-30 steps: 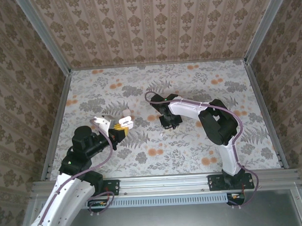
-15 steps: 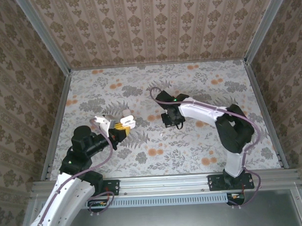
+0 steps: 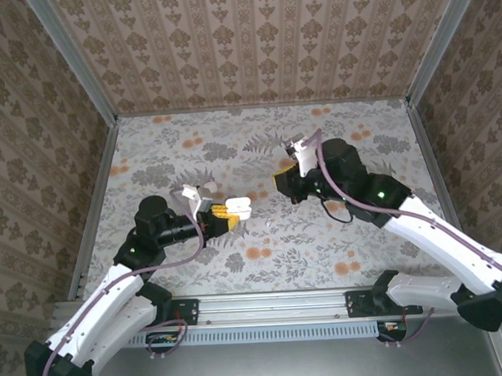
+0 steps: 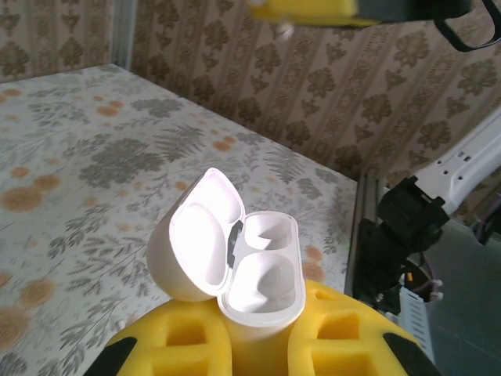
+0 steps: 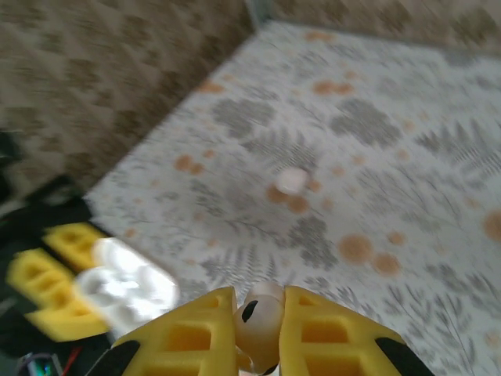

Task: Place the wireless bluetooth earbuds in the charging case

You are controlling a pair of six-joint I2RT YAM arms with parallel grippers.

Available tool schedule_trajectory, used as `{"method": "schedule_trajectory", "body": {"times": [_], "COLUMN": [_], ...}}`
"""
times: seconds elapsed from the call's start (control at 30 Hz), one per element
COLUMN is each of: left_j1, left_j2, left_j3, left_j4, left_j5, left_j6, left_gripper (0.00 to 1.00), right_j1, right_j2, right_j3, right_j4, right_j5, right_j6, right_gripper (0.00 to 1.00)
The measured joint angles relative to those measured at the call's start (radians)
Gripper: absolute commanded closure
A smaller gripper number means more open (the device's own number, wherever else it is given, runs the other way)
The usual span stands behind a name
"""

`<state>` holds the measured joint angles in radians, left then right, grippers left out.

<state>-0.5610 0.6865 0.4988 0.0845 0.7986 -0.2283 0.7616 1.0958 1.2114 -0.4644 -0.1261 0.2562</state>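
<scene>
Top external view: the left gripper (image 3: 226, 214) was clamped on a white pebble-shaped plastic charging case (image 3: 238, 209), held above the floral-patterned worktop (image 3: 166, 150), left of its middle and towards the near edge. The right gripper (image 3: 285, 181) stood just right of the middle, apart from the charging case.

Left wrist view: the left gripper's yellow foam pads (image 4: 344, 348) were closed tight against the body of the charging case (image 4: 262, 274). Its lid stood hinged open to the left, exposing two hollow sockets.

Right wrist view: the right gripper (image 5: 261, 329) was closed on a small stubby white plastic earbud (image 5: 261, 317), pinched between its pads. A second earbud (image 5: 292, 182) lay loose on the worktop, clear of every edge
</scene>
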Motion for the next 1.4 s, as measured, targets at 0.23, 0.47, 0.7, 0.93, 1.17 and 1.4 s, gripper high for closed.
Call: {"method": "schedule_trajectory", "body": {"times": [0.23, 0.47, 0.7, 0.93, 1.17, 1.4], "left_j1": [-0.039, -0.068, -0.074, -0.075, -0.081, -0.082], "left_j2": [0.039, 0.039, 0.039, 0.05, 0.055, 0.065], "left_j3": [0.061, 0.1, 0.115, 0.13, 0.139, 0.143], "left_j4": [0.045, 0.06, 0.06, 0.059, 0.06, 0.057], "left_j5": [0.041, 0.065, 0.069, 0.07, 0.07, 0.074], "left_j6": [-0.007, -0.024, -0.033, -0.034, -0.034, -0.039], "left_gripper": [1.0, 1.0, 1.0, 1.0, 1.0, 1.0], "right_j1": [0.085, 0.129, 0.132, 0.132, 0.14, 0.145], "right_j2": [-0.016, 0.037, 0.037, 0.037, 0.048, 0.064], "right_j3": [0.021, 0.04, 0.04, 0.046, 0.079, 0.092], "right_j4": [0.018, 0.016, 0.02, 0.011, -0.026, -0.066], "right_j5": [-0.068, -0.079, -0.097, -0.119, -0.143, -0.144], "right_j6": [-0.105, -0.161, -0.205, -0.233, -0.262, -0.299], "right_gripper": [0.93, 0.93, 0.93, 0.93, 0.93, 0.93]}}
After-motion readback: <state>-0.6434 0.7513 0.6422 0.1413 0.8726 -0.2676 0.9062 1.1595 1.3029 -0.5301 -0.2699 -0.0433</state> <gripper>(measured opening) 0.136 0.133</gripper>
